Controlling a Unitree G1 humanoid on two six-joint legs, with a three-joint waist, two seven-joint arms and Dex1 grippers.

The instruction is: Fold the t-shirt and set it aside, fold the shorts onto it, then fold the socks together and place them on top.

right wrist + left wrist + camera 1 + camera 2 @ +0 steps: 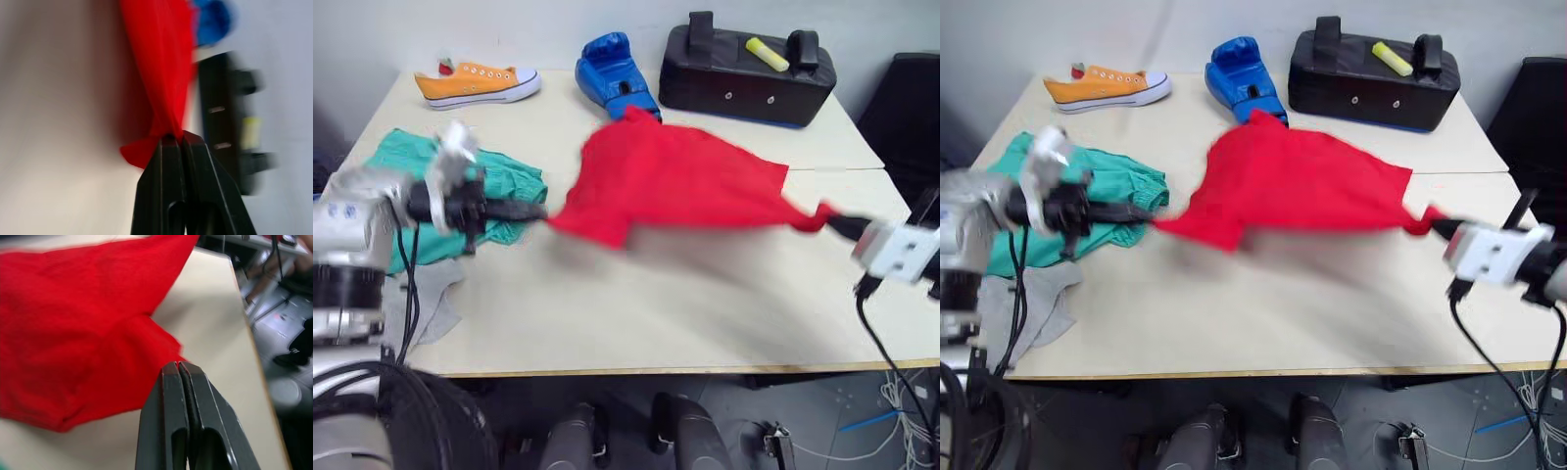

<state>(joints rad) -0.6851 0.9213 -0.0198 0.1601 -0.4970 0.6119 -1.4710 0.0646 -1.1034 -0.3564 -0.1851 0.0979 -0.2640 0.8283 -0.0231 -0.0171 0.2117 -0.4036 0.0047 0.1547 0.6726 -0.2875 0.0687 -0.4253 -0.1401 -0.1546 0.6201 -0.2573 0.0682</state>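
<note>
While stretched between both grippers, the red t-shirt (675, 181) hangs above the middle of the table (636, 323), its long axis running left to right across the robot's front, with its far corner reaching toward the blue boxing glove (615, 78). Left gripper (536, 211) has its fingers pressed together on the shirt's left corner; right gripper (834, 223) is likewise pinched tight on the shirt's right corner, near the table's right edge. Teal shorts (421, 186) lie crumpled under and behind the left arm, near the left edge. Grey socks (435, 299) lie flat at the near-left corner, close to the front edge. Bare tabletop stretches along the near side below the shirt, from the socks to the right edge. At the far edge: orange sneaker (478, 82) far left, the glove centre, and a black pad (744, 78) carrying a yellow marker (767, 54), far right.
</note>
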